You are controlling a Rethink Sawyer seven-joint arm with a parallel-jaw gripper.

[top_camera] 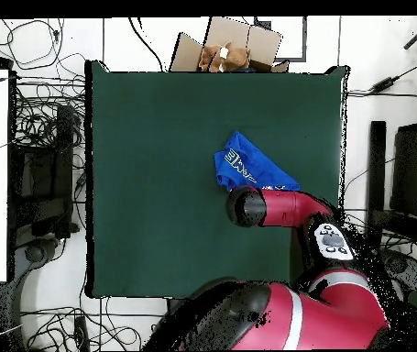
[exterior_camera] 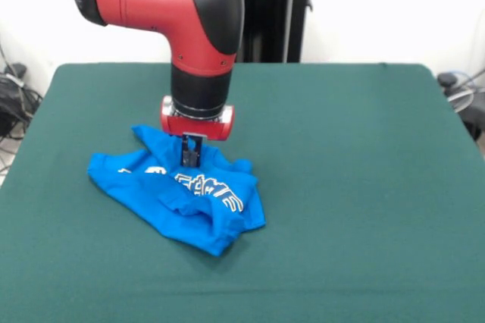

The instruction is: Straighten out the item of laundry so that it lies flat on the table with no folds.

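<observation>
The bright blue T-shirt (exterior_camera: 182, 194) lies crumpled on the dark green table (exterior_camera: 348, 186), left of centre, with folded edges and white lettering partly showing. My gripper (exterior_camera: 192, 158) points straight down onto the shirt's far middle part. Its dark fingers stand close together with blue fabric between them, and the cloth rises slightly toward them. In the overhead view the shirt (top_camera: 248, 165) shows on the table (top_camera: 157, 183) beside the red arm, which hides the gripper and the shirt's near part.
A cardboard box (top_camera: 230, 50) with brown items stands past the table's far edge in the overhead view. Cables and equipment lie on the floor around the table. The robot's black pedestal (exterior_camera: 273, 12) stands behind the table.
</observation>
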